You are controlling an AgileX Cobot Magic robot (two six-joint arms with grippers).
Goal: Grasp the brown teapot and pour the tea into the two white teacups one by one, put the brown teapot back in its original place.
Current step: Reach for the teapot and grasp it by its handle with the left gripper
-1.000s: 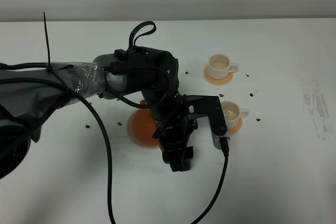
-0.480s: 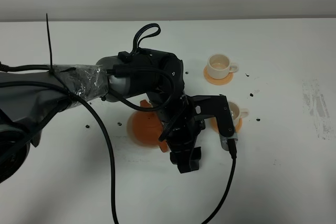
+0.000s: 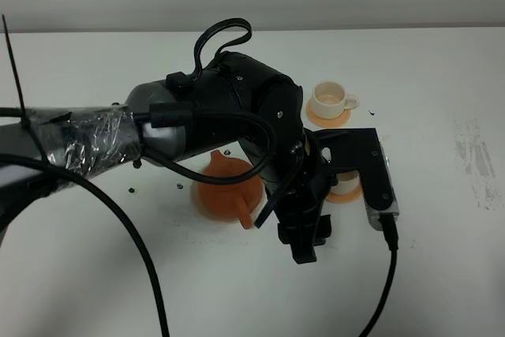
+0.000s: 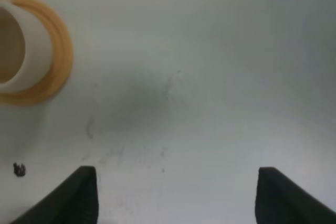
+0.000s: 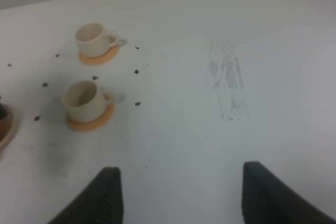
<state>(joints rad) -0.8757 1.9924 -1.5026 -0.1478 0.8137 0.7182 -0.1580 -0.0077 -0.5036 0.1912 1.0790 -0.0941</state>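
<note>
The brown teapot stands on the table left of centre, partly behind my left arm; the beige disc under it does not clearly show. My left gripper has reached across the middle and hovers open and empty just right of the teapot, in front of the near white teacup, which the wrist mostly hides. The left wrist view shows that cup beside the open gripper. The far white teacup stands behind. My right gripper is open and empty, away from both cups.
Each cup sits on a small orange coaster. Black specks lie scattered around the cups. A grey smudge marks the table at the right. The left arm's cable trails toward the front edge.
My left arm has swung right and lifted, carrying its open gripper from beside the teapot to in front of the near cup, now mostly covered. The teapot shows more.
</note>
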